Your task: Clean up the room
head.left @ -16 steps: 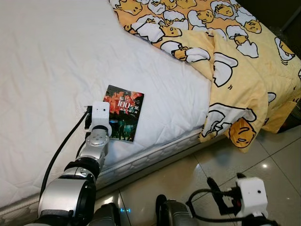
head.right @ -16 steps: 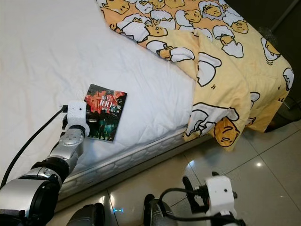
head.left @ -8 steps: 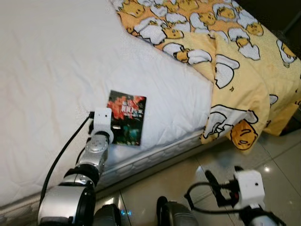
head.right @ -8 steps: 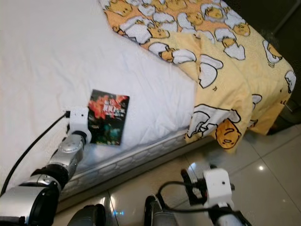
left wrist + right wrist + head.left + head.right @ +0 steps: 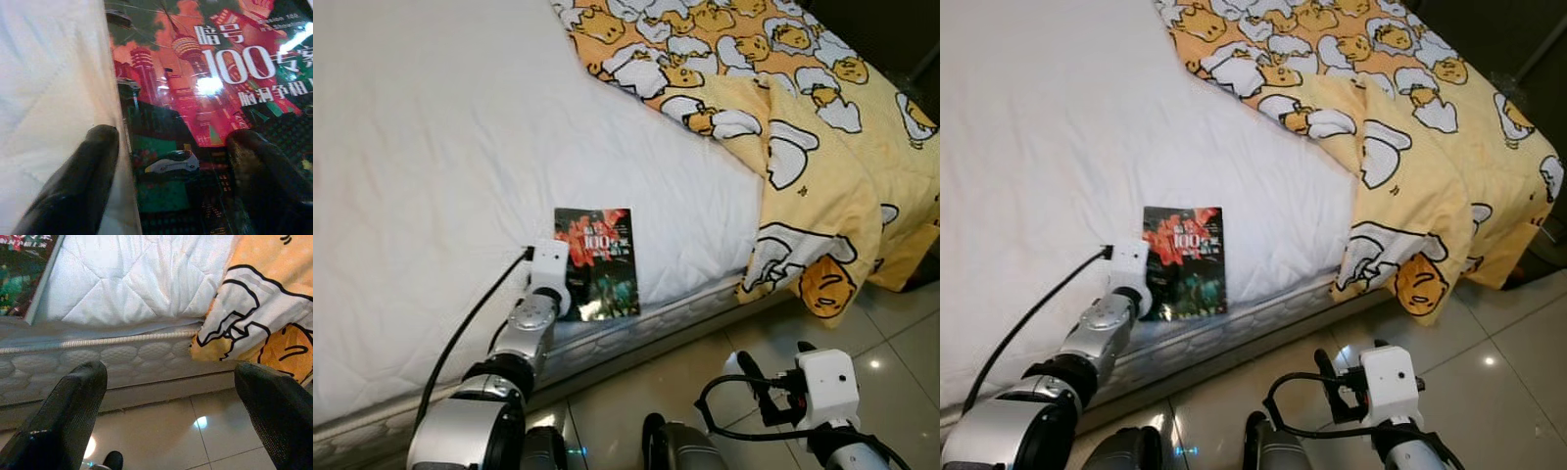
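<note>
- Currently, most of the head views is taken up by the bed (image 5: 431,147): a white quilted mattress, with a yellow cartoon-print duvet (image 5: 783,108) pushed to the far side and draped over the corner toward the tiled floor (image 5: 705,392).
- A book (image 5: 597,260) with a red and dark cover is seen lying flat near the mattress edge, well apart from the duvet. It is judged to be the item being tidied.
- The left gripper (image 5: 171,147) is extended to the book's near left corner. In the head views the fingers are masked by the white wrist housing, so the grip cannot be read there.
- In the left wrist view the detail is supplied: the fingers are spread apart, one fingertip (image 5: 98,147) on the sheet just beside the book's edge, the other fingertip (image 5: 254,152) over the cover. Nothing is clamped yet; the straddle is judged to be a set-up for pinching the edge.
- The right gripper (image 5: 168,382) is held low over the floor by the bed side, fingers wide apart and empty. It is judged to be parked clear of the working arm.
- The mattress side seam and the duvet's hanging corner are shown close up in the right wrist view.
</note>
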You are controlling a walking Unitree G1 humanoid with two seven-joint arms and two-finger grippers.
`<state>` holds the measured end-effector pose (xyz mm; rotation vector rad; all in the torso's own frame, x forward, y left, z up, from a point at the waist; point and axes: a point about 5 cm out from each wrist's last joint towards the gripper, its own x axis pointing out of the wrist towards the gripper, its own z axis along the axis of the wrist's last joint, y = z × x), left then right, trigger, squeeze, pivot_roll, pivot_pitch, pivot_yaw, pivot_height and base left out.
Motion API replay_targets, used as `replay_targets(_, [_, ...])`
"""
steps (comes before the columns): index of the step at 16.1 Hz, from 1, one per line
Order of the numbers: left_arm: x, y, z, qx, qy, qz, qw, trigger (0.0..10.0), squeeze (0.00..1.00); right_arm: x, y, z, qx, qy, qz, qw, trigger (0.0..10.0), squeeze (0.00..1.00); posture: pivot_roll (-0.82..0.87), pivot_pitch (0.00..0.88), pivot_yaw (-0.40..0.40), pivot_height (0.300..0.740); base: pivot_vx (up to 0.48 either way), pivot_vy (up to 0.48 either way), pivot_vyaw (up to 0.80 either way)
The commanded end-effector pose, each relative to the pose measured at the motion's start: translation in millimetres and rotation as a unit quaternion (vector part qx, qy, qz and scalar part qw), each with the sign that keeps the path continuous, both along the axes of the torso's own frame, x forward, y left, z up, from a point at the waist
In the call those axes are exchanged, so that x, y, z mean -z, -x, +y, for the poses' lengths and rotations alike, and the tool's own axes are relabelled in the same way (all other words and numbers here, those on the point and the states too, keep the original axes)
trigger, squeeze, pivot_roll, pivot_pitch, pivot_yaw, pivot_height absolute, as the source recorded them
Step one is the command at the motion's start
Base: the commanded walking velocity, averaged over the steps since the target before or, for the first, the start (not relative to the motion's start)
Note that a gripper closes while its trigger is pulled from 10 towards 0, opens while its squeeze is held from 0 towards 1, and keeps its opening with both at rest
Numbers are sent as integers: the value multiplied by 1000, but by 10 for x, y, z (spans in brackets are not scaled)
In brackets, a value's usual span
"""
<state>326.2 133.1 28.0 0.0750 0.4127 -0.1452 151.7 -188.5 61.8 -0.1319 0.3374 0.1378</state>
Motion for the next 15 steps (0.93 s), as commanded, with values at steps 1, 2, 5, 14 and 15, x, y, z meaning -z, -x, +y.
replay_targets(1, [351, 291, -140, 24, 10, 100, 995, 0, 0, 36, 30, -44, 2, 12, 11, 1000, 10000, 0, -164, 185, -120, 740, 0, 0, 0])
replay_targets(2, [346, 286, -152, 21, 16, 101, 994, 0, 0, 35, 29, -47, 3, 12, 11, 1000, 10000, 0, -164, 185, -121, 740, 0, 0, 0])
replay_targets(5, [337, 269, -194, 1, 48, 117, 992, 0, 0, 32, 24, -58, 5, 13, 12, 1000, 10000, 0, -167, 190, -122, 740, 0, 0, 0])
replay_targets(14, [99, 21, 11, -189, 143, 94, 967, 0, 0, 35, 2, -49, 11, 10, 8, 1000, 10000, 0, -166, 195, -117, 740, 0, 0, 0])
replay_targets(15, [40, -26, 42, -193, 130, 79, 969, 0, 0, 36, 4, -55, 12, 11, 8, 1000, 10000, 0, -166, 195, -117, 740, 0, 0, 0])
